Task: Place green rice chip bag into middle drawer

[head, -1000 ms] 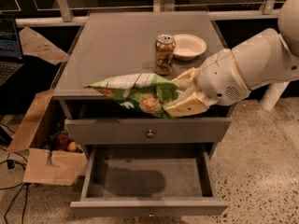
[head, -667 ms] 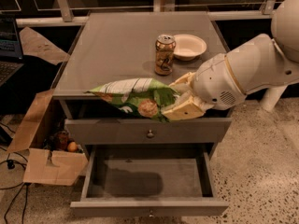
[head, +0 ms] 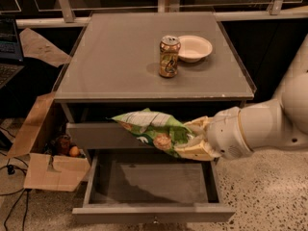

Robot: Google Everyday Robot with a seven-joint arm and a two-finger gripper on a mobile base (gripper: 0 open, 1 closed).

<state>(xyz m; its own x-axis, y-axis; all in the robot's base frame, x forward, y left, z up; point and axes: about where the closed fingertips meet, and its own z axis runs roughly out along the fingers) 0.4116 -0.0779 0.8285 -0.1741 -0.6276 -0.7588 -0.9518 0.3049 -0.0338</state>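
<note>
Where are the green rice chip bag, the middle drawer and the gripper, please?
green rice chip bag (head: pixel 151 130), camera view, middle of its printed face.
middle drawer (head: pixel 144 181), camera view, bare floor of the open drawer.
gripper (head: pixel 193 139), camera view, between its fingertips, shut on the bag's end, over the drawer.

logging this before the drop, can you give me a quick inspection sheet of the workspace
surface: grey cabinet top, holding a drink can and a bowl beside it
job's things: green rice chip bag held in the air over the open middle drawer, not in it yet
clutter: open cardboard box on the floor left of the cabinet
grippers: gripper in front of the cabinet, shut on the bag's right end
cables: dark cables on the floor at left
surroundings: speckled floor, railing behind the cabinet
</note>
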